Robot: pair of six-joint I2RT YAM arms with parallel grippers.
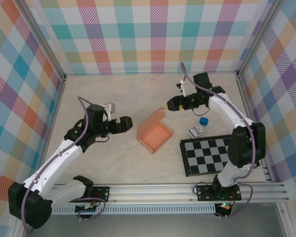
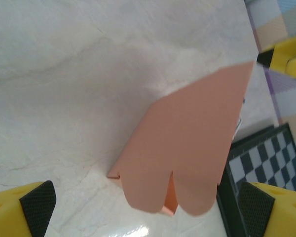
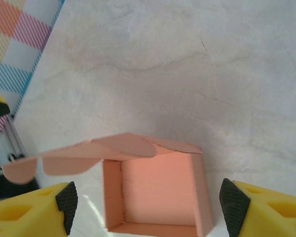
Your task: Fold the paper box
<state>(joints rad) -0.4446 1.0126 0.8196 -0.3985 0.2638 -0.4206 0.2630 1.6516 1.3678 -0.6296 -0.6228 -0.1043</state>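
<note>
The salmon box is seen near the tabletop's middle, formed into an open tray, its round-flapped lid raised. The left gripper and right gripper are held released on either side of it.

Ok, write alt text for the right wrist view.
An orange paper box sits open on a pale table, walls up and lid raised at its far edge. The right hand is open, its yellow fingers either side of the box.
</note>
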